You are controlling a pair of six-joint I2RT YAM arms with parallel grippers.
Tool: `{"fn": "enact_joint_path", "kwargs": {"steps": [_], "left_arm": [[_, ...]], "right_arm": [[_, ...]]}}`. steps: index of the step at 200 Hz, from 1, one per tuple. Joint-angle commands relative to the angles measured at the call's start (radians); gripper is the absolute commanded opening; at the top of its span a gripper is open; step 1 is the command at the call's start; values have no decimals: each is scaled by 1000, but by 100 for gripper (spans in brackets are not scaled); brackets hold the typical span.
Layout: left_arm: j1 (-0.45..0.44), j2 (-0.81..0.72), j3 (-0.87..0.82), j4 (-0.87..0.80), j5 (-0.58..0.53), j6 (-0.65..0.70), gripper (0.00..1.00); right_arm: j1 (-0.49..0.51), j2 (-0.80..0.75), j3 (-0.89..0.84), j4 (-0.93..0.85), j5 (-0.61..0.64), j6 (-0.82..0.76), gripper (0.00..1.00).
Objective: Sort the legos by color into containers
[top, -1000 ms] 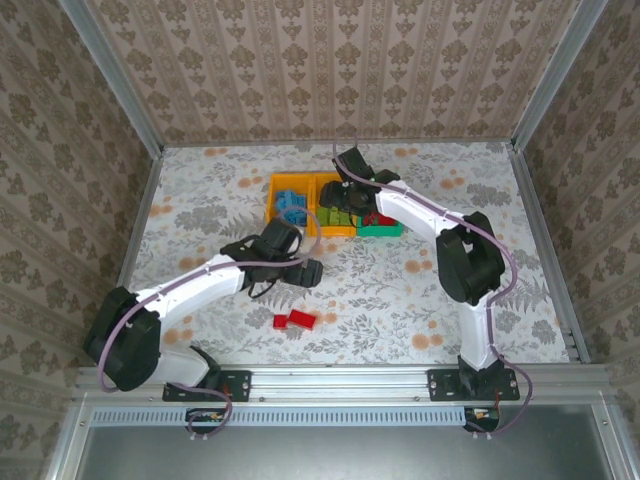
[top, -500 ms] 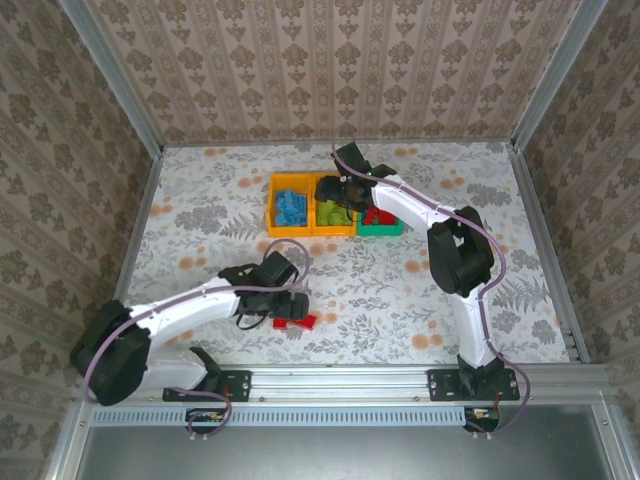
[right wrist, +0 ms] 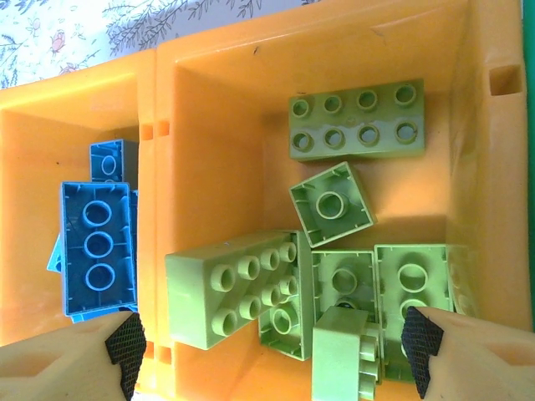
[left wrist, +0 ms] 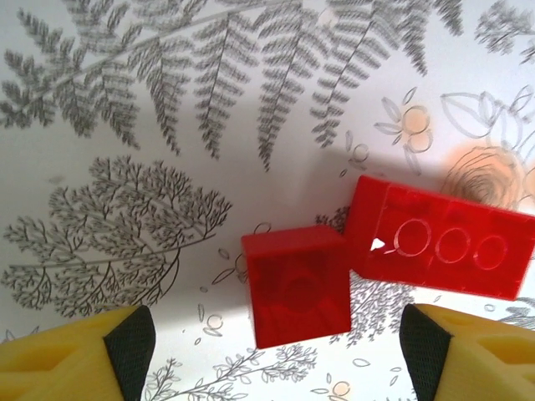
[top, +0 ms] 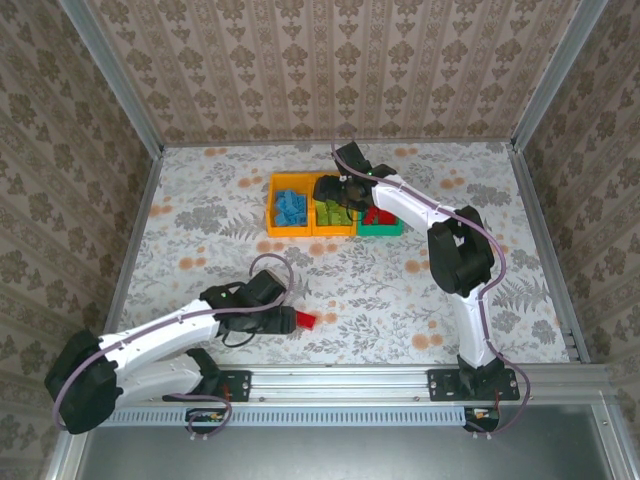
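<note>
Legos [top: 304,321] in red lie on the table [left wrist: 125,125]: a small brick [left wrist: 297,284], between the spread jaws of your left gripper [left wrist: 272,361], touches a longer one [left wrist: 439,246]. It looks like the pickup step, so close on the small brick, then carry it to the green bin [top: 383,230]. Your right gripper [right wrist: 267,355] is spread too, above lime bricks [right wrist: 238,288].

My white-shelled left arm [top: 160,335] and right arm [top: 405,203] have black joints, and a thin purple cable [top: 268,258] loops along each. My claw fingers [left wrist: 58,363] are yellow plastic, faced with black textured pads [left wrist: 134,347].
</note>
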Motion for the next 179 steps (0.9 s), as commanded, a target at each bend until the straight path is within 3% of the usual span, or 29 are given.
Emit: {"fn": "enact_joint_path", "kwargs": {"steps": [1, 110, 179], "left_arm": [[-10, -7, -19, -22, -4, -19, 78], [-13, 157, 31, 56, -3, 37, 73], [-11, 224, 55, 98, -3, 59, 58]], "right_arm": [[-5, -8, -33, -17, -27, -10, 84], [-6, -55, -55, -10, -33, -17, 85], [-6, -138, -135, 16, -27, -25, 86]]}}
